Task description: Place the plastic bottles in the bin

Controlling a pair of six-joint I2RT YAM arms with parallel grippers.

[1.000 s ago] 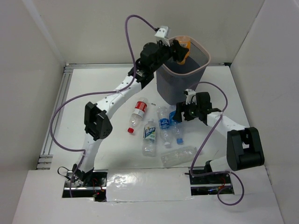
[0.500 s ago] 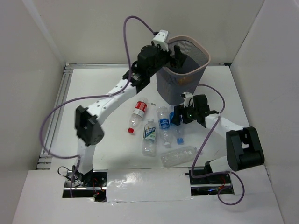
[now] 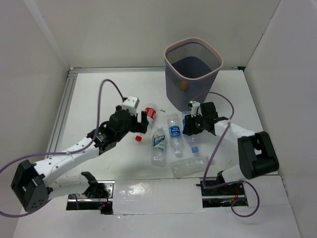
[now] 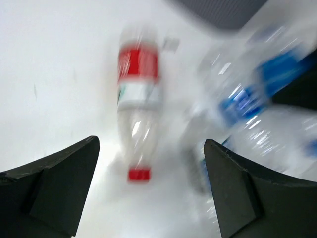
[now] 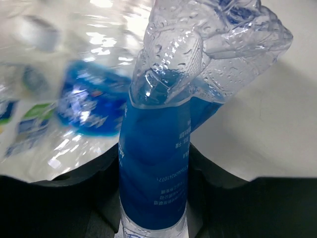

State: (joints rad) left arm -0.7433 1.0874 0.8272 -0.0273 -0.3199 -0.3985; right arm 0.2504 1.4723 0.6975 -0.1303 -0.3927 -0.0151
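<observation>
The crumpled blue-labelled bottle (image 5: pixel 153 163) sits squarely in the right gripper (image 3: pixel 189 125), whose fingers (image 5: pixel 79 198) press against both sides of the label, so that hand is clamped on it. It is low over the table (image 3: pixel 99 99), just in front of the bin (image 3: pixel 198 91), with its cap pointing toward the arm bases.

Beside it on the left lie 2 more bottles, a second blue-labelled bottle (image 3: pixel 174 131) and a green-white bottle (image 3: pixel 158 144), and an unlabelled bottle (image 3: pixel 189 166) lies crosswise nearer the bases.

Further left, the red-labelled bottle (image 4: pixel 138 94) lies flat with its red cap (image 4: pixel 138 174) toward the left gripper (image 3: pixel 141 122). That hand is spread wide and holds nothing; from its wrist camera the bottle lies ahead, in line with the gap between the 2 fingers, though the picture is blurred.

Inside the bin, an orange bottle (image 3: pixel 184 85) shows through the mesh, low down
</observation>
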